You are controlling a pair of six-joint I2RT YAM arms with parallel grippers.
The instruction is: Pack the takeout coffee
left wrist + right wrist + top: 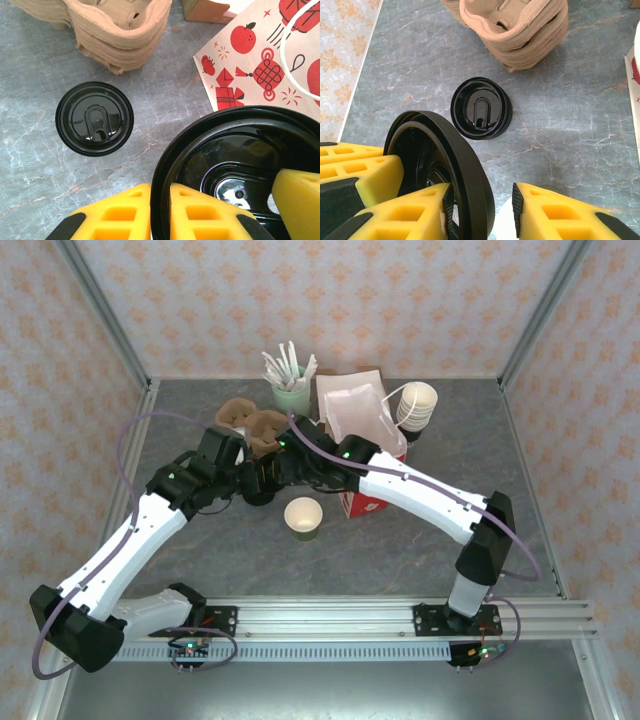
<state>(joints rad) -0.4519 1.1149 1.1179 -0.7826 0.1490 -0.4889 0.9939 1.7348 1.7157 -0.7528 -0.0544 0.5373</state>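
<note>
so the black lid [240, 160] is pinched by its rim in the left fingers [200, 215], and the right fingers [560, 215] are parted narrowly around that same rim

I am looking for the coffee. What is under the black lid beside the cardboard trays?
Around the lid only table shows. Seen from above, the lid covers whatever is beneath it, so I cannot tell.

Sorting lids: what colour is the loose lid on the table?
Glossy black; the lid shows best in left wrist view.
</note>
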